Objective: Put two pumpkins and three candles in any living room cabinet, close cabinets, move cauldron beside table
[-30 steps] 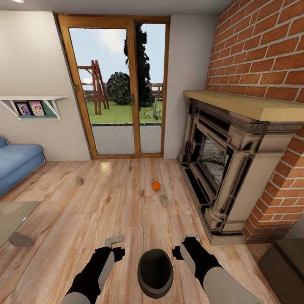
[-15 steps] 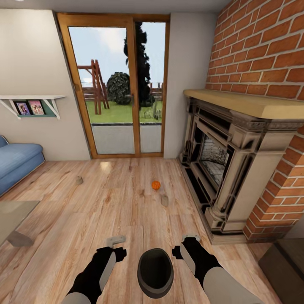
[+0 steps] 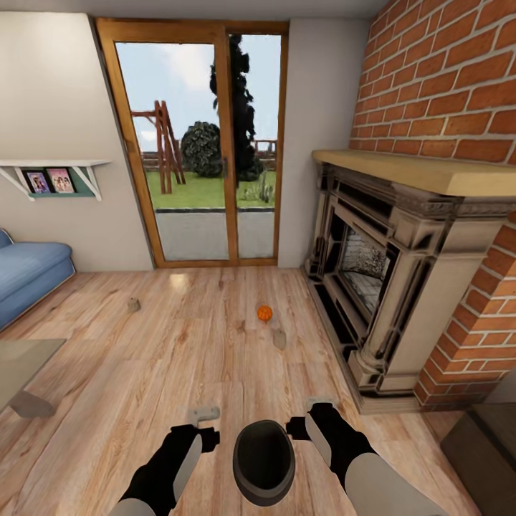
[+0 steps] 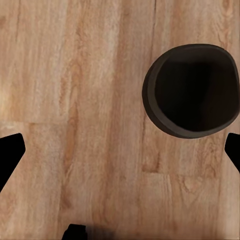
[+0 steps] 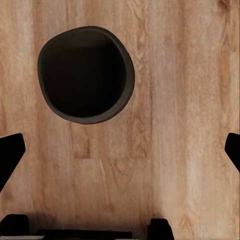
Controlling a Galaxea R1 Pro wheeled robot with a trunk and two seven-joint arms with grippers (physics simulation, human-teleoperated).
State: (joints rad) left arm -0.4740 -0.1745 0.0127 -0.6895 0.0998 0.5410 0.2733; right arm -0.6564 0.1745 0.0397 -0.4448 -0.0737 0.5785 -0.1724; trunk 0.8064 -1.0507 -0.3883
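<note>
A dark, round, open-topped cauldron (image 3: 264, 462) stands upright on the light wooden plank floor (image 3: 179, 358) directly in front of the robot, and it serves as the landmark here. The left end effector (image 3: 203, 413) hangs just beside the cauldron on its left and slightly beyond it, and the right end effector (image 3: 320, 403) hangs just beside it on its right; neither touches the pot. In the left wrist view the black fingertips (image 4: 11, 152) sit at opposite edges of the picture with bare floor between them, so that end effector is spread wide with nothing in it, and the cauldron (image 4: 191, 90) lies off to one side. The right wrist view shows the same: its fingertips (image 5: 11, 155) are far apart and empty, with the cauldron (image 5: 86, 74) on the planks ahead. Well beyond the cauldron, a small bright-orange ribbed pumpkin (image 3: 264, 313) rests on the floor, and a short beige-tan candle (image 3: 279, 338) stands just on the near side of it, between pumpkin and cauldron. A second tan candle (image 3: 133, 305) sits far beyond the cauldron to the left. To the cauldron's right rises a carved stone fireplace (image 3: 380, 287) set in a red brick wall (image 3: 444, 79); straight beyond it is a wooden-framed glass door (image 3: 201, 143); to its far left are a blue sofa (image 3: 29, 276) and the corner of a grey low bench (image 3: 25, 365). A dark-brown wooden cabinet (image 3: 484, 448) shows near the cauldron on the far right.
</note>
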